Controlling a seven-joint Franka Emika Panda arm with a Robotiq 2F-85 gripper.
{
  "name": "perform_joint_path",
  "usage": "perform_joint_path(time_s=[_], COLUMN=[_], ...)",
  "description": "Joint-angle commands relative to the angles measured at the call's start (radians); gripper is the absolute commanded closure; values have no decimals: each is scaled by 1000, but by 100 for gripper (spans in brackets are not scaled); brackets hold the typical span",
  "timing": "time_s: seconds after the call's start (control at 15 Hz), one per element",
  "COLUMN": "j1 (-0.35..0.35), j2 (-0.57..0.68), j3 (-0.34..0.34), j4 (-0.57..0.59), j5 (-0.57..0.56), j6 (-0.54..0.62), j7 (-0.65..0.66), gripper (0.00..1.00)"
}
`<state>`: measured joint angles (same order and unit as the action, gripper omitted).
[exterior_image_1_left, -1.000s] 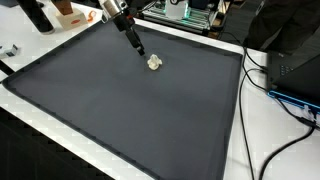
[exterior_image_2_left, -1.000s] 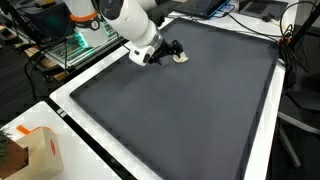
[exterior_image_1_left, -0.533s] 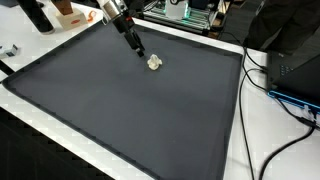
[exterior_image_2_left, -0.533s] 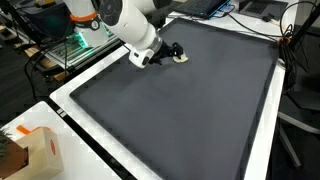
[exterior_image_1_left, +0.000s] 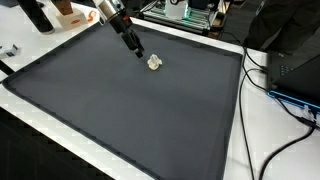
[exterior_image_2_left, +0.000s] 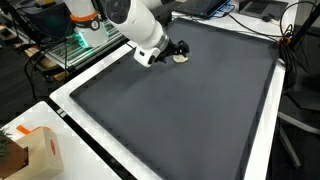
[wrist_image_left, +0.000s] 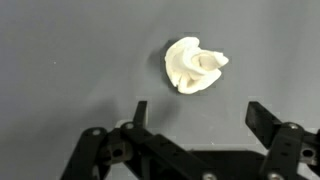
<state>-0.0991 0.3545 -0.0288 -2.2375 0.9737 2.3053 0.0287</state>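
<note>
Over the last second the gripper (exterior_image_1_left: 138, 50) shifted only slightly. The crumpled white piece (wrist_image_left: 195, 65) remained unmoved on the dark worktop (exterior_image_1_left: 150, 120), just ahead of the fingers (wrist_image_left: 139, 110). These stood apart and empty, so no grasp was judged made.

Lone crumpled white lump (exterior_image_1_left: 154, 63) on dark grey mat (exterior_image_1_left: 140, 115)

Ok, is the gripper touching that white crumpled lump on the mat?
Apart. The wrist view shows the gripper open, with both fingertips stopping short of the white crumpled lump and a strip of bare grey mat between them.
</note>
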Motion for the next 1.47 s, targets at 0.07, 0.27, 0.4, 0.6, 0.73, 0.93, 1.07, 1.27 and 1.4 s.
perform_joint_path(time_s=[0.07,0.27,0.4,0.6,0.73,0.93,1.07,1.27,1.4], j1=[44,76,98,133,165,208,238,285,319], j2=[22,25,35,54,75,118,149,200,236], j3=[-28,-37,-38,-36,-38,-28,-22,-15,-12], j4=[74,126,172,254,318,425,492,585,641], j5=[-149,-295,-402,-568,-677,-812,-888,-989,-1055], j6=[-33,-46,-79,-155,-222,-341,-411,-503,-556], j7=[170,324,422,562,642,714,739,756,760], gripper=[0,0,0,0,0,0,0,0,0])
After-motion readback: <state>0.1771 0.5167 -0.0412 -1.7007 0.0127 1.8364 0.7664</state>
